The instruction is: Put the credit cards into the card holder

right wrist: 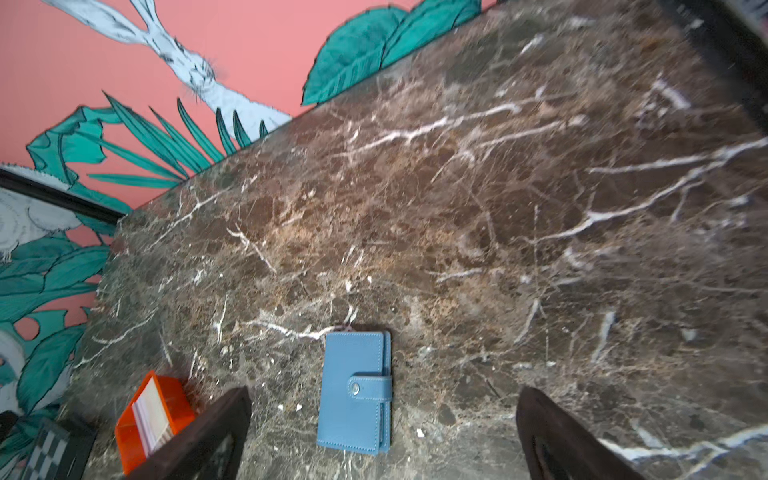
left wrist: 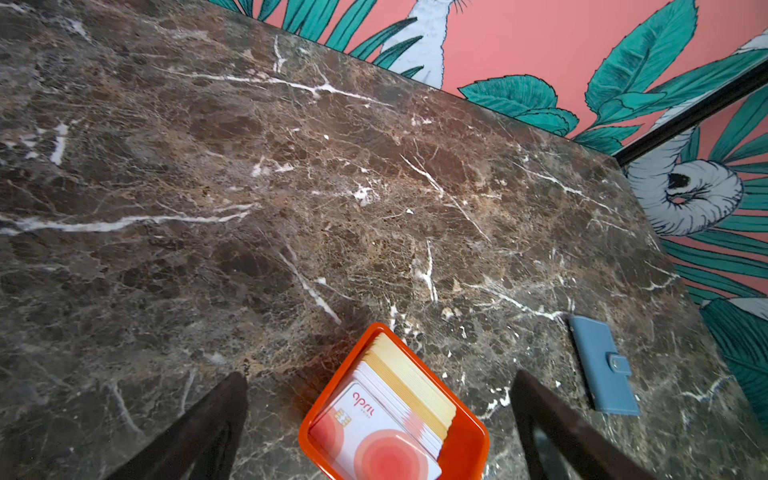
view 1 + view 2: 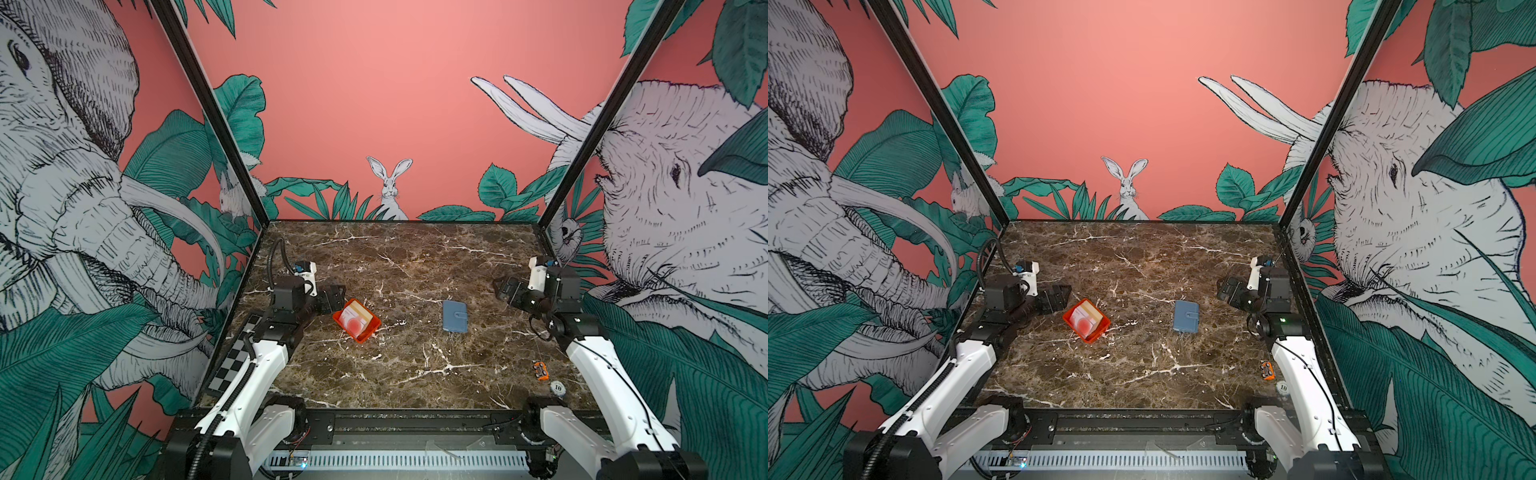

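- Your left gripper (image 2: 380, 376) stands wide open, and the credit cards (image 2: 382, 432) sit stacked in the orange tray (image 2: 467, 446) just ahead of its jaws.
- Your right gripper (image 1: 384, 390) gapes too, and the snapped-shut card holder (image 1: 349, 407) lies ahead of its jaws, untouched.

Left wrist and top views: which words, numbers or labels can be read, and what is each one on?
"april": on the top credit card in the orange tray; the tiny line under it is too small to read.
"10": on the round chip near the table's front right corner.
Card holder: no lettering legible.
Small orange toy: markings too small to read.
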`<state>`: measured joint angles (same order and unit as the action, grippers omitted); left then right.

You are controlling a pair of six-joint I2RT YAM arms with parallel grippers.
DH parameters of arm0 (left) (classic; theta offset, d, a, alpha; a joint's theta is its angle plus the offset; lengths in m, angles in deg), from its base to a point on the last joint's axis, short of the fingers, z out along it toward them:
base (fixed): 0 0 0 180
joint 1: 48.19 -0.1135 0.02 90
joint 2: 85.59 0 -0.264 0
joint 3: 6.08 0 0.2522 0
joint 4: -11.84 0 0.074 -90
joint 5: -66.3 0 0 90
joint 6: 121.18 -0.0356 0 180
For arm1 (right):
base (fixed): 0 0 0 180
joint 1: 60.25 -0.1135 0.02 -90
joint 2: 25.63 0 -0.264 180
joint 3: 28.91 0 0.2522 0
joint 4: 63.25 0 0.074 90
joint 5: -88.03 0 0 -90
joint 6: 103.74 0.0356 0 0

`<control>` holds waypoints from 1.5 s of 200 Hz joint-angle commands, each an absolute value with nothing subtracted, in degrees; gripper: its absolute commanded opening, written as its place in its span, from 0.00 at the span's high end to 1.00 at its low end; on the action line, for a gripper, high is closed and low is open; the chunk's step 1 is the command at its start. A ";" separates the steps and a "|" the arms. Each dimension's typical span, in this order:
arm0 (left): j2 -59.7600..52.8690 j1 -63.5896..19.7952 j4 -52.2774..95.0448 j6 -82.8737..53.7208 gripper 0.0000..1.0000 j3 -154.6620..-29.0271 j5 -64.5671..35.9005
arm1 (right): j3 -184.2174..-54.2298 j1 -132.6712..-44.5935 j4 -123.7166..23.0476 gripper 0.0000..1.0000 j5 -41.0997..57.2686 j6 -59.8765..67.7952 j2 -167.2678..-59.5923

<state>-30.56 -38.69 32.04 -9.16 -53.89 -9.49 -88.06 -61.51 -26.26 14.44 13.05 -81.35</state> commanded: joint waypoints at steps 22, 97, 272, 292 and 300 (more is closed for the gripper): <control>-32.43 -34.92 34.81 -6.53 0.01 -53.38 -8.77 | -92.14 -68.19 -18.02 0.17 7.22 10.67 -83.37; -31.99 -27.60 35.42 -3.00 0.01 -52.44 -7.96 | -90.17 -76.52 -15.75 0.02 5.36 11.71 -82.50; -27.11 -6.20 35.98 7.74 0.01 -54.34 -17.93 | -86.79 -80.31 -20.62 0.02 0.16 18.57 -88.16; -25.42 -4.89 34.54 8.40 0.01 -54.78 -18.07 | -86.68 -80.30 -21.59 0.02 1.34 16.79 -89.34; -24.67 -4.53 33.83 8.83 0.01 -54.94 -17.83 | -86.87 -80.30 -21.99 0.02 2.54 16.27 -90.21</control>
